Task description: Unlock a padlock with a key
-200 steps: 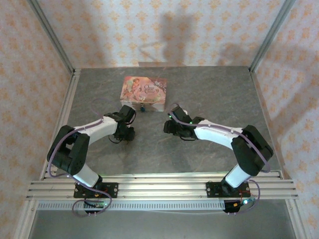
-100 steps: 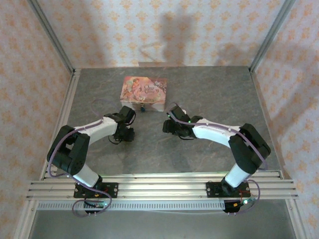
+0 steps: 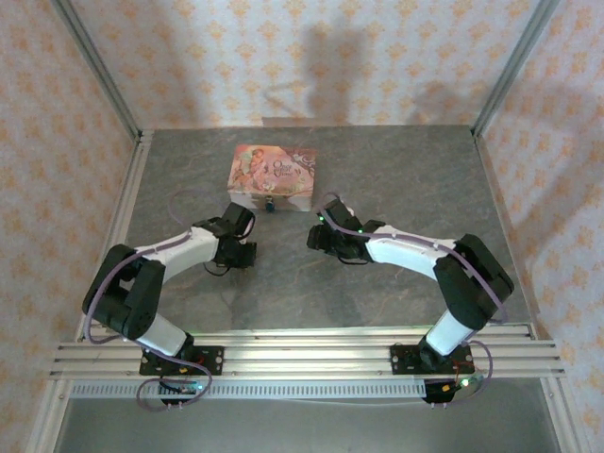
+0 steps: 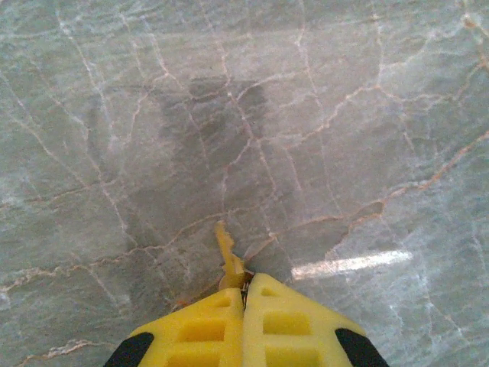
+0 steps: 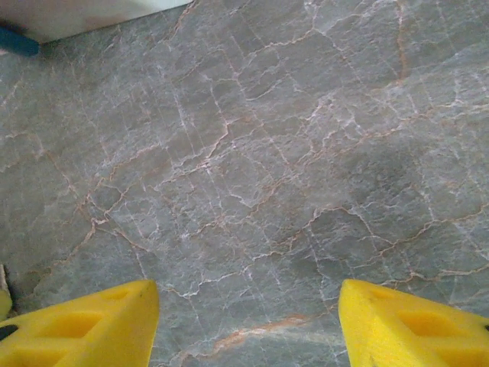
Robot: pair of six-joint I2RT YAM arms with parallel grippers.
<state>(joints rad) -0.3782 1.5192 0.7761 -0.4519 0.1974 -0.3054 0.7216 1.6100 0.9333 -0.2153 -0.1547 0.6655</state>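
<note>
Left wrist view: my left gripper (image 4: pixel 244 284) has its 2 yellow fingers (image 4: pixel 202 330) pressed flat together, the seam between them closed. Pinched at their tips is the key (image 4: pixel 227 252), a thin pale sliver that sticks out forward from the seam and leans a little to the left. Under it lies the grey marbled table (image 4: pixel 367 115). I cannot tell whether the key's tip touches the surface or hangs just above it. A dark shadow (image 4: pixel 221 115) sits on the table farther ahead.

Right wrist view: my right gripper (image 5: pixel 248 297) is spread wide, with 1 yellow finger (image 5: pixel 84 321) low at each side and bare table between them. It holds and touches nothing. In the upper left corner a bit of the padlock (image 5: pixel 17 42) shows as a bluish body just beside the lower edge of the pink box (image 5: pixel 84 14), well apart from my fingers.

Top external view: the pink box (image 3: pixel 274 173) stands toward the far side of the table, and the padlock (image 3: pixel 269 205) is a small dark speck at the middle of its near face. My left gripper (image 3: pixel 238 253) sits nearer than the padlock and to its left, and my right gripper (image 3: pixel 324 240) sits nearer and to its right. Both are apart from the box, and the 2 face each other across a bare strip of table.
</note>
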